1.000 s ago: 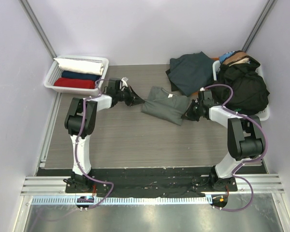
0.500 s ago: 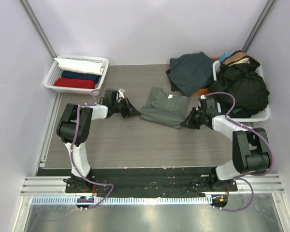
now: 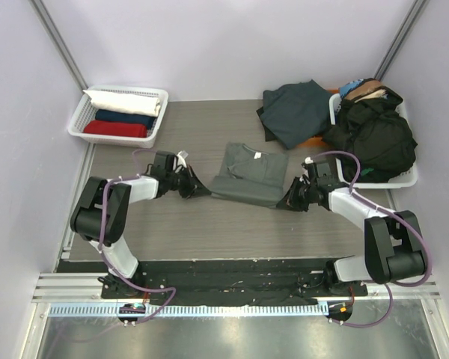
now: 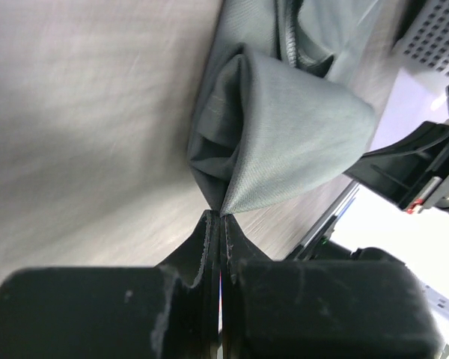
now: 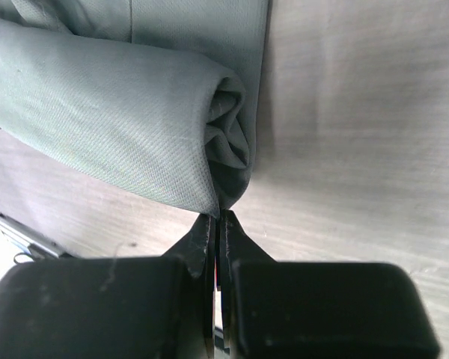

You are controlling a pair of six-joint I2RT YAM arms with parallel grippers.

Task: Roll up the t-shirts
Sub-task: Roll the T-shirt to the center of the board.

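- The left gripper (image 3: 197, 189) is closed on the near left corner of the sage-grey t-shirt (image 3: 247, 173); in the left wrist view its fingers (image 4: 209, 247) meet on a pinch of the cloth.
- The right gripper (image 3: 288, 200) is clamped on the near right corner of that shirt, with the fabric caught between its closed tips in the right wrist view.
- Between the two grippers, the shirt's near edge is curled into a short roll (image 5: 112, 120) that lies on the wood-grain desk (image 3: 209, 224).
- The rest of the sage-grey t-shirt lies flat at mid-desk, its neck and small label (image 3: 257, 155) at the far end.
- Beyond the shirt to the right, a dark teal t-shirt (image 3: 295, 112) lies crumpled.
- Right of the shirt, a white lattice basket (image 3: 389, 182) holds a heap of black cloth (image 3: 374, 138).
- Far to the left of the shirt, a second lattice basket (image 3: 78, 123) holds rolled white (image 3: 123, 101), navy (image 3: 123, 117) and red (image 3: 116, 129) t-shirts side by side.
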